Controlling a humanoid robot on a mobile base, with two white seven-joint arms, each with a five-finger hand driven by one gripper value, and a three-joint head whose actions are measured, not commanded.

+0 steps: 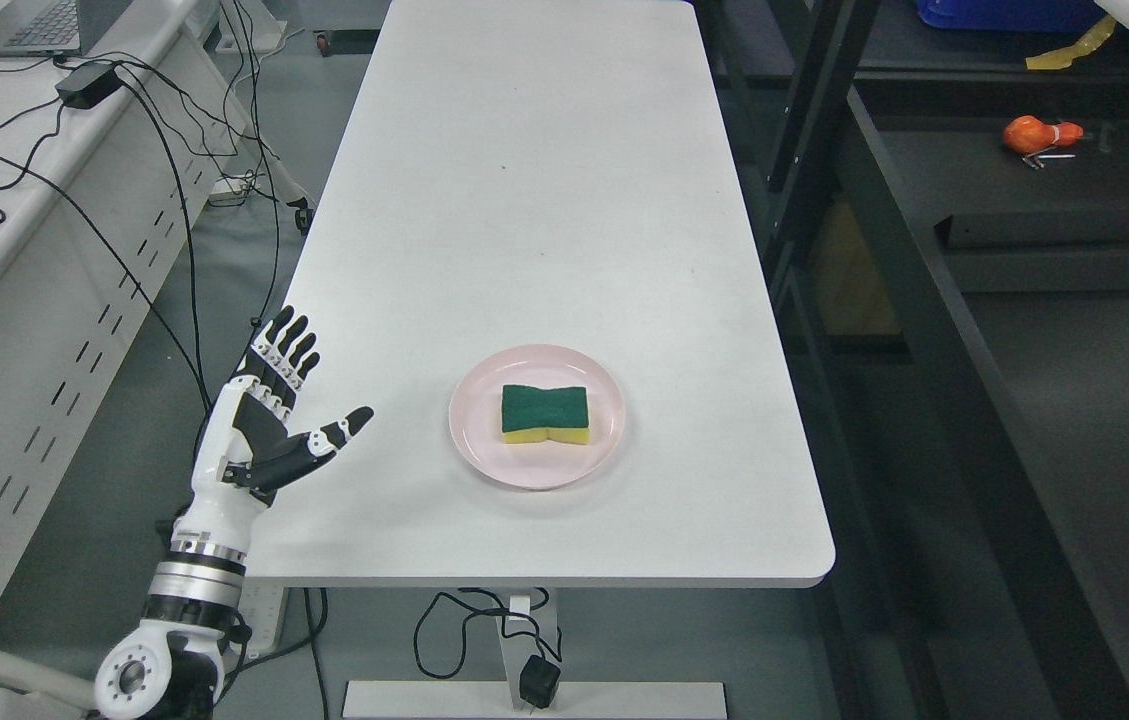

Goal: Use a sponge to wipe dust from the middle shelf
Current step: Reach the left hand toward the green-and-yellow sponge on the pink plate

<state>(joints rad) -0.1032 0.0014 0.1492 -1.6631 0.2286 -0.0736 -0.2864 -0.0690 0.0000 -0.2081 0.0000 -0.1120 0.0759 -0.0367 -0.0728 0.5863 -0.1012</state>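
A green-and-yellow sponge (545, 414) lies on a pink plate (479, 440) near the front of the white table (544, 200). The left robot hand (269, 425) hovers at the table's left edge, fingers spread, holding nothing, well apart from the plate

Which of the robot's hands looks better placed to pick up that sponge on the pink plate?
The left hand, probably. It is raised and open at the table's left edge, level with the plate holding the sponge. The right hand is out of view.
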